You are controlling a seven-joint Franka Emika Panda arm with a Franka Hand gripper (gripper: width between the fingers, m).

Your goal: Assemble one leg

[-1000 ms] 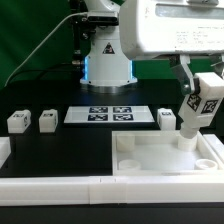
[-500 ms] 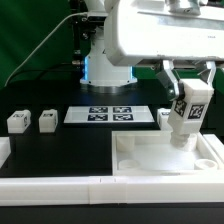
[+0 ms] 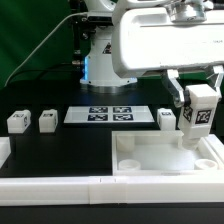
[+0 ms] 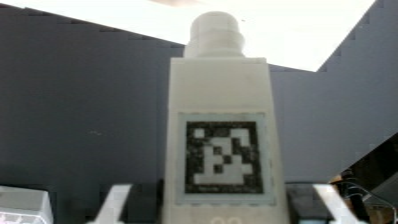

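Observation:
My gripper (image 3: 197, 98) is shut on a leg (image 3: 198, 118), a small white oblong block with a black-and-white tag. It holds the leg upright over the far right corner of the large white tray-like piece (image 3: 160, 168), with the lower end just above or at that corner. In the wrist view the leg (image 4: 222, 100) fills the middle, its round peg pointing away, between the two fingers (image 4: 118, 203) of the gripper (image 4: 221, 208). Three more legs stand on the table: two at the exterior view's left (image 3: 17, 122) (image 3: 47, 121) and one (image 3: 166, 118) beside the held leg.
The marker board (image 3: 111, 114) lies in the middle in front of the arm's base (image 3: 105, 65). Long white bars (image 3: 55, 188) lie along the front edge. Another white piece (image 3: 4, 150) is at the exterior view's left edge.
The held leg was tilted and is now upright. The gripper has turned with it and has come a little lower over the tray-like piece's far right corner.

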